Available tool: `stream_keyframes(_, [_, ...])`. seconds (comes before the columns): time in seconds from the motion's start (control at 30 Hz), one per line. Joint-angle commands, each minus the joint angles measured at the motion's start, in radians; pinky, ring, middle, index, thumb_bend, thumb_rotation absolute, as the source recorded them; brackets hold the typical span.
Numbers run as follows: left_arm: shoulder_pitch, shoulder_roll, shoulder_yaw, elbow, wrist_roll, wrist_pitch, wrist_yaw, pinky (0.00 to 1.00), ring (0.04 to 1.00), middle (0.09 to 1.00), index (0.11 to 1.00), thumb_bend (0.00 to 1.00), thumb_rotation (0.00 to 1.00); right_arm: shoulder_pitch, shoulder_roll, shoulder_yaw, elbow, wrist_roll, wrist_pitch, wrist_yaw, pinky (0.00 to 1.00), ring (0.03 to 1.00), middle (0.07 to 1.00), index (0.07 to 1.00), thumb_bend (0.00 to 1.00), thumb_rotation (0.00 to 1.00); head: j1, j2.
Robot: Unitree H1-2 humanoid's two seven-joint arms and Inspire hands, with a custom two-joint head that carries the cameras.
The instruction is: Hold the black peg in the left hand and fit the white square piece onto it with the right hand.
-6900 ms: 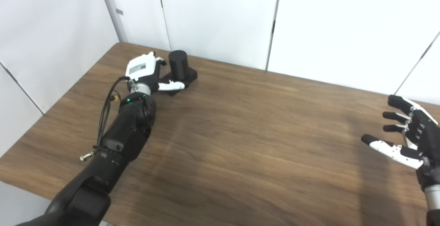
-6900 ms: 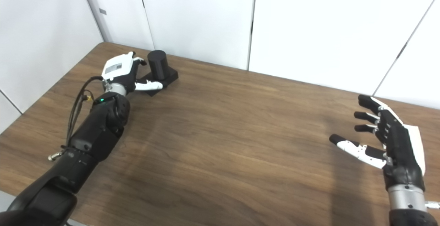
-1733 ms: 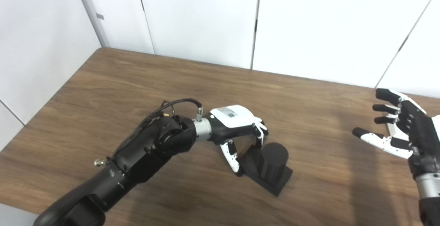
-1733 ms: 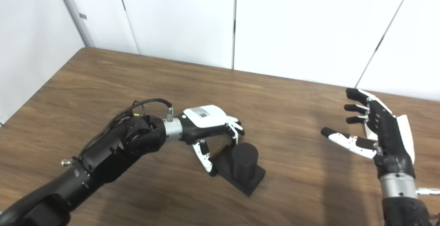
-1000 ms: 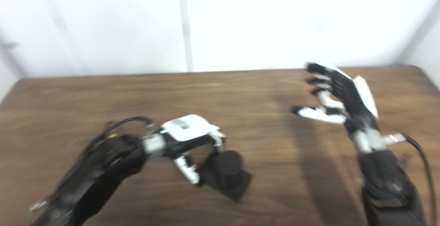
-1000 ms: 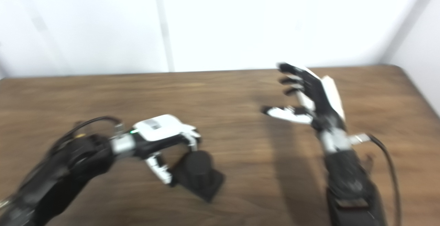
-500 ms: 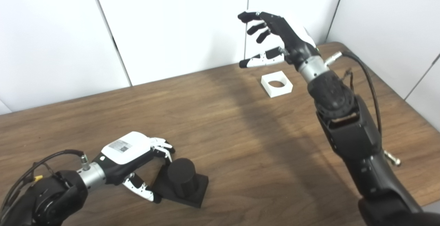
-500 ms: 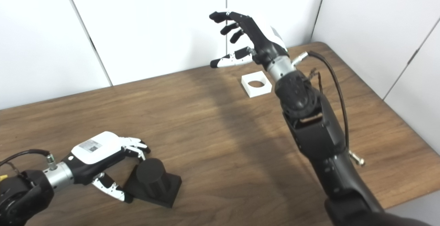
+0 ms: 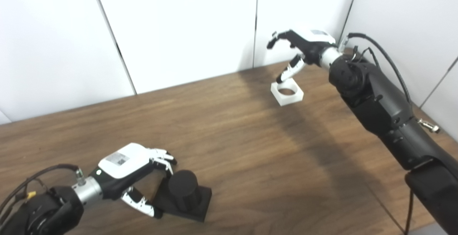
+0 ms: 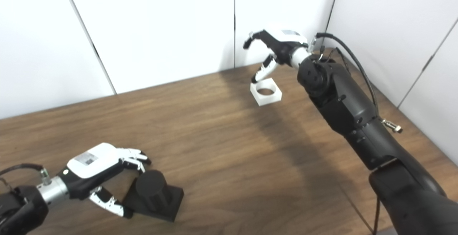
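The black peg [image 9: 182, 189], a short cylinder on a square black base, stands on the wooden table [image 9: 250, 149] at the near left. My left hand [image 9: 130, 169] grips the base's left edge between thumb and fingers. The white square piece [image 9: 290, 100], with a round hole, lies flat at the far right. My right hand [image 9: 306, 45] hovers palm down just above and behind it, fingers spread and curled, holding nothing. Its thumb tip reaches down close to the piece's back edge. In the right eye view the piece [image 10: 269, 101] and peg [image 10: 152, 188] show the same.
White wall panels [image 9: 179, 24] close the table's far side and right side. The table's right edge [image 9: 434, 135] runs near my right forearm. Cables hang from both wrists.
My right hand has turned palm down and dropped from high above the table to just over the white piece. My left hand and the peg have hardly moved; the view shifted slightly.
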Motion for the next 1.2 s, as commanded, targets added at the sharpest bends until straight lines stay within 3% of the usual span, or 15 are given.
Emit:
stream_keyframes(0.0, [0.019, 0.055, -0.017, 0.046, 0.064, 0.006, -0.034, 0.8, 0.879, 0.836, 0.488, 0.52, 0.07, -0.087, -0.046, -0.002, 0.02, -0.009, -0.025, 0.018, 0.73, 0.886, 0.901, 0.74, 0.74, 0.15, 0.0, -0.001])
stream_keyframes(0.4, [0.034, 0.059, -0.021, 0.027, 0.066, 0.012, -0.041, 0.81, 0.891, 0.838, 0.489, 0.52, 0.07, -0.167, -0.072, 0.029, 0.151, 0.015, 0.009, 0.174, 0.72, 0.892, 0.916, 0.793, 0.79, 0.21, 0.004, -0.002])
stream_keyframes(0.57, [0.04, 0.063, -0.017, 0.025, 0.058, 0.01, -0.036, 0.82, 0.887, 0.832, 0.488, 0.52, 0.07, -0.186, -0.086, 0.051, 0.173, 0.019, 0.053, 0.267, 0.76, 0.964, 0.979, 0.879, 0.91, 0.33, 0.009, 0.0])
stream_keyframes(0.7, [0.04, 0.066, -0.019, 0.025, 0.066, 0.012, -0.039, 0.82, 0.89, 0.836, 0.489, 0.52, 0.07, -0.196, -0.098, 0.074, 0.174, 0.012, 0.075, 0.323, 0.79, 0.975, 0.999, 0.922, 0.98, 0.37, 0.009, 0.001])
stream_keyframes(0.9, [0.039, 0.066, -0.026, 0.035, 0.071, 0.007, -0.031, 0.81, 0.897, 0.835, 0.489, 0.52, 0.07, -0.205, -0.11, 0.109, 0.174, 0.007, 0.099, 0.379, 0.83, 0.996, 1.0, 0.947, 0.99, 0.35, 0.008, 0.002])
stream_keyframes(1.17, [0.04, 0.068, -0.024, 0.032, 0.065, 0.011, -0.037, 0.81, 0.898, 0.835, 0.489, 0.52, 0.07, -0.18, -0.099, 0.137, 0.182, -0.02, 0.103, 0.368, 0.79, 0.976, 1.0, 0.934, 0.92, 0.3, 0.016, 0.005])
